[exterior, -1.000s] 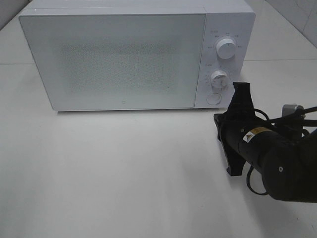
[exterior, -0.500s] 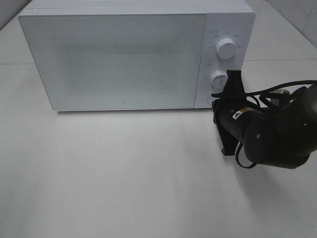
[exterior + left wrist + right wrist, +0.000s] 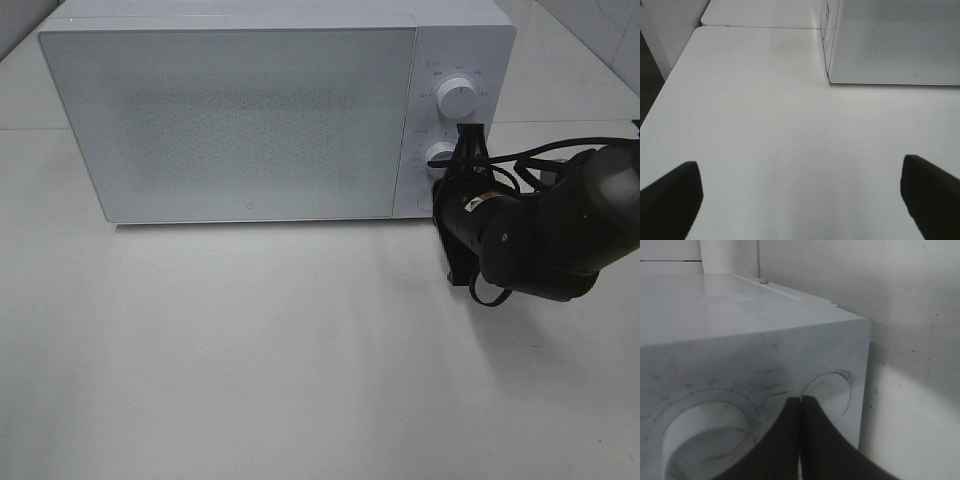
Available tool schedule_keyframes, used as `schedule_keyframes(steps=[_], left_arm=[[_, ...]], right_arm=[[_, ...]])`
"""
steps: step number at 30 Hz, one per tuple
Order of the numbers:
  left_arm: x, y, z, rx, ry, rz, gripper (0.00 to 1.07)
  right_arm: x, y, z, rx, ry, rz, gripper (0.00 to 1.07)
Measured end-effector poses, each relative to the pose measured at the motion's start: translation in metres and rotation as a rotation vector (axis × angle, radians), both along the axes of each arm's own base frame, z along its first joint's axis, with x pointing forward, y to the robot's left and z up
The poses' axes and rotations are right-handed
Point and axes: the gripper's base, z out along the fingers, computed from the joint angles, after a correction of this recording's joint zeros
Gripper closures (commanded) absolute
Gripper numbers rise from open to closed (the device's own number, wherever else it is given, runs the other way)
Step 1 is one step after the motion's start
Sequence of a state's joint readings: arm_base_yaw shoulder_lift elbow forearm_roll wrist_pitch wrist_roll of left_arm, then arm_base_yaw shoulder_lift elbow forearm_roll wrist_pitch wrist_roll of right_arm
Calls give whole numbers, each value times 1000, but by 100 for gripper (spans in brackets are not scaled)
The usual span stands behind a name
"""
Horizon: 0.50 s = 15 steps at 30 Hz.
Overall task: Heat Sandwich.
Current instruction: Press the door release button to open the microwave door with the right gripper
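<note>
The right gripper [image 3: 801,401], its tips pressed together, is pointing at the microwave [image 3: 240,110] front, between the lower knob [image 3: 700,440] and the round button [image 3: 832,387]. I think it is working the controls, and next needs a careful push. The left gripper [image 3: 800,196] is hanging spread wide above the table [image 3: 765,125]. The sandwich is not showing; maybe it is inside.

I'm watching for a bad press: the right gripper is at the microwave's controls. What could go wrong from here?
1. The shut right gripper aims at the panel strip between the lower knob and the round button. A small miss could nudge the knob or press nothing.
2. A firm push might shove the microwave back on the smooth table.
</note>
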<state>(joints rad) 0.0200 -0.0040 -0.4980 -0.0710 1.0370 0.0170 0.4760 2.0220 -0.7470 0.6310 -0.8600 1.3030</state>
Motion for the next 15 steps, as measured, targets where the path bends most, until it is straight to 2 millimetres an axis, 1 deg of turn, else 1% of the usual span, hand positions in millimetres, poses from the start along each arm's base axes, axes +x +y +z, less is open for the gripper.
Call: schedule_keyframes(steps=[6, 9, 15], left_arm=[[0, 0, 0, 0, 0, 0, 5], [0, 0, 0, 0, 0, 0, 5], [0, 0, 0, 0, 0, 0, 5]], right_arm=[[5, 3, -3, 9, 35, 11, 107], [7, 4, -10, 3, 47, 16, 107], [10, 2, -10, -19, 5, 1, 107]])
